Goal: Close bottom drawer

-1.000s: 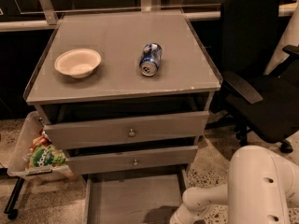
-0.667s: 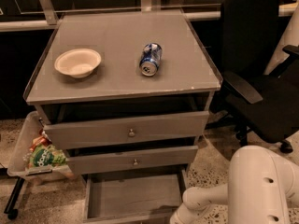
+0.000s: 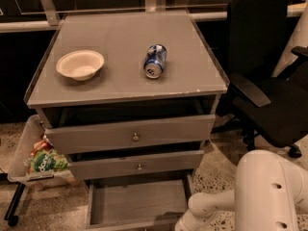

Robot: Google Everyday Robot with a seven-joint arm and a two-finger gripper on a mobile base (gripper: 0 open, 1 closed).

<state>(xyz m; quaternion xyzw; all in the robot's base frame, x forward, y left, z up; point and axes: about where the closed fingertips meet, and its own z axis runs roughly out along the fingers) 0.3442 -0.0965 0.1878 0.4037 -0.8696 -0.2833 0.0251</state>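
Observation:
The bottom drawer (image 3: 137,202) is the lowest of three grey drawers in the cabinet. It stands pulled out as a shallow bare tray, with its front panel (image 3: 130,224) at the bottom edge of the view. My white arm (image 3: 211,207) reaches from the lower right to the drawer's front right corner. My gripper is hidden below the bottom edge of the view, past the end of the arm.
The top drawer (image 3: 134,134) and middle drawer (image 3: 138,165) stand slightly open. A white bowl (image 3: 80,64) and a blue can (image 3: 155,60) lie on the cabinet top (image 3: 120,88). A black office chair (image 3: 269,76) stands at the right. A tray with snack bags (image 3: 41,160) is at the left.
The bottom drawer has slid a little inward; its front panel now shows at the bottom edge. The arm has not moved.

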